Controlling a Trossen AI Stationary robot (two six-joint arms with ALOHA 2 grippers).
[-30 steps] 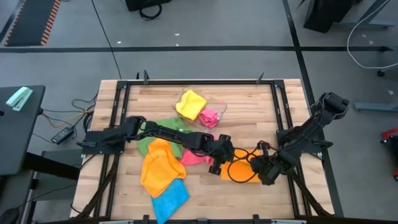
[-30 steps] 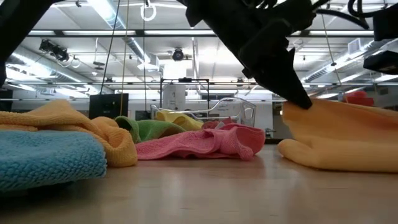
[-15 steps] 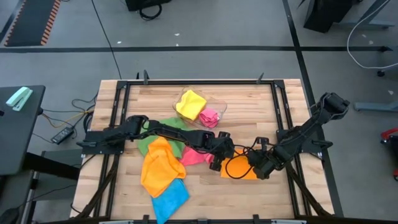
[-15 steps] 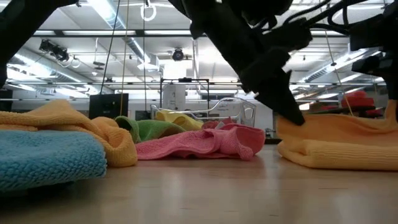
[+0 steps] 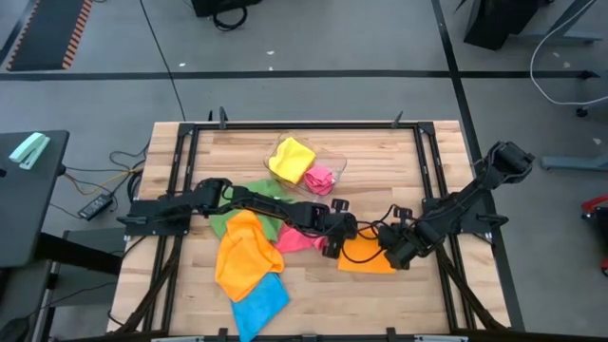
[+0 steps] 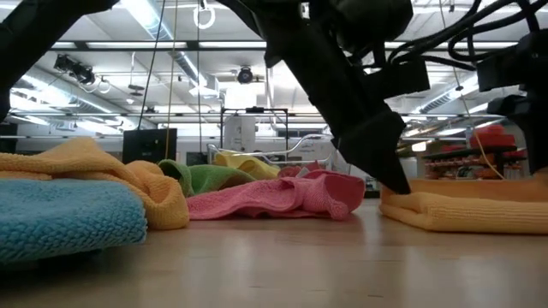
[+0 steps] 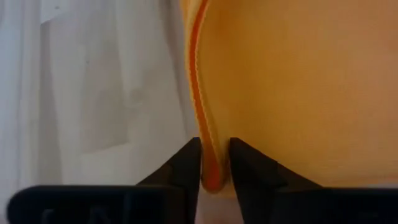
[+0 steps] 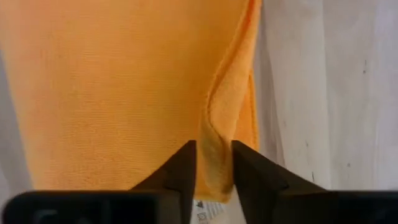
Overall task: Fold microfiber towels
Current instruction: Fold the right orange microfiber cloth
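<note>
A: Both pincers, left gripper [image 7: 214, 163] and right gripper [image 8: 214, 167], are letting go of the orange towel [image 5: 366, 255], lying mid-table.

B: If either lets go unevenly, the fold could skew.

No legible text, labels, brands, numbers or signs are found in any view. A small white tag [image 8: 207, 210] is seen at the edge of the orange towel [image 8: 112, 87] in the right wrist view, but nothing on it can be read. Background equipment in the low view carries no readable markings.
</note>
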